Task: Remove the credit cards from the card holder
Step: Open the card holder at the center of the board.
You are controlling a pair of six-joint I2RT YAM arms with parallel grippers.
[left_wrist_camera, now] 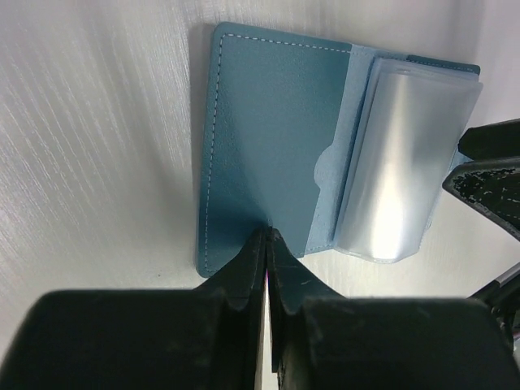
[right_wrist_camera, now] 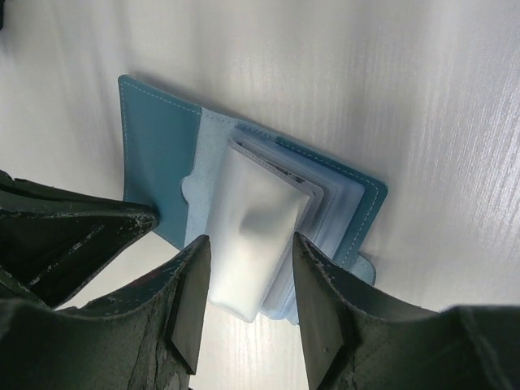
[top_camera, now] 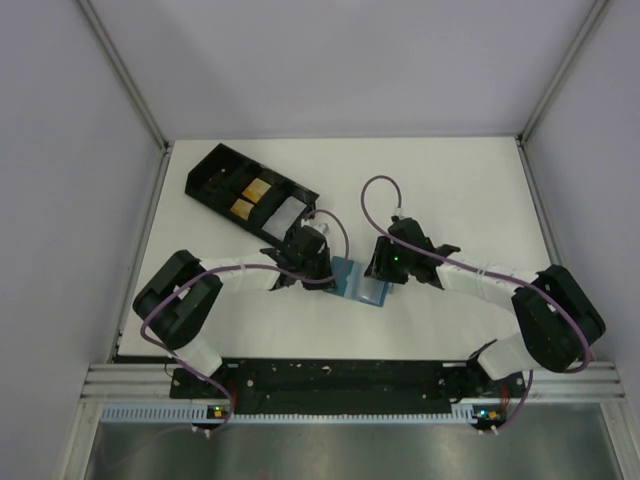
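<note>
At centre, the closed left gripper is pinning the blue folding card holder — right gripper part open over its frosted plastic sleeve — 0 cards out.

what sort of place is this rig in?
Probably a lab test booth: plain white table, blank panel walls boxing it in, left arm and right arm bolted to a metal rail at its near edge.

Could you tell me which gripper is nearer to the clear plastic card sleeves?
Right. The right gripper straddles the clear plastic card sleeves, fingers apart above them. The left gripper sits shut at the plain-panel edge of the blue folding card holder, apart from them.
</note>
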